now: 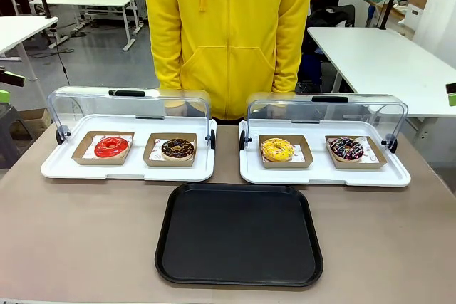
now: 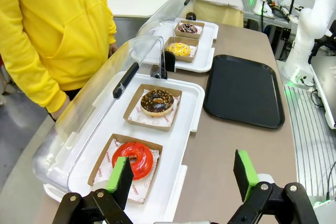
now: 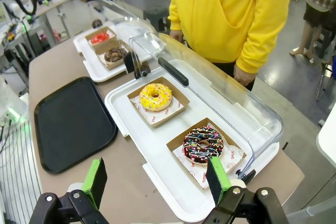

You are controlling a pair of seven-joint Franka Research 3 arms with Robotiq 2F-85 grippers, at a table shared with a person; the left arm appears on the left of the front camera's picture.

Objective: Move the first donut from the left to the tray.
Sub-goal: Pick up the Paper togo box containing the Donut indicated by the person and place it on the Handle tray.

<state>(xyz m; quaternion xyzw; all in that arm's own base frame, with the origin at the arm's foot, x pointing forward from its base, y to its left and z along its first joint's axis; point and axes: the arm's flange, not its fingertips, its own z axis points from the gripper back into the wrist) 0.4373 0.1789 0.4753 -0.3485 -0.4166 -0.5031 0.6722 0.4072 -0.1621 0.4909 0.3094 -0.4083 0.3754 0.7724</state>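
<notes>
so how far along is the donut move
Barely started. Done: the clear lid over the red donut is up, so the donut looks reachable. In hand: nothing; the left gripper is open well away from that donut, and the right gripper is open too. Left: grip the donut or its cardboard holder, lift it out of the white case and set it on the black tray.

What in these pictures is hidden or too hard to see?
1. Left wrist view: a finger of the left tool covers part of the red donut's cardboard holder.
2. Left wrist view: the print on its white paper liner is too small to read.
3. Right wrist view: a finger of the right tool hides the near corner of the sprinkled chocolate donut's holder.
</notes>
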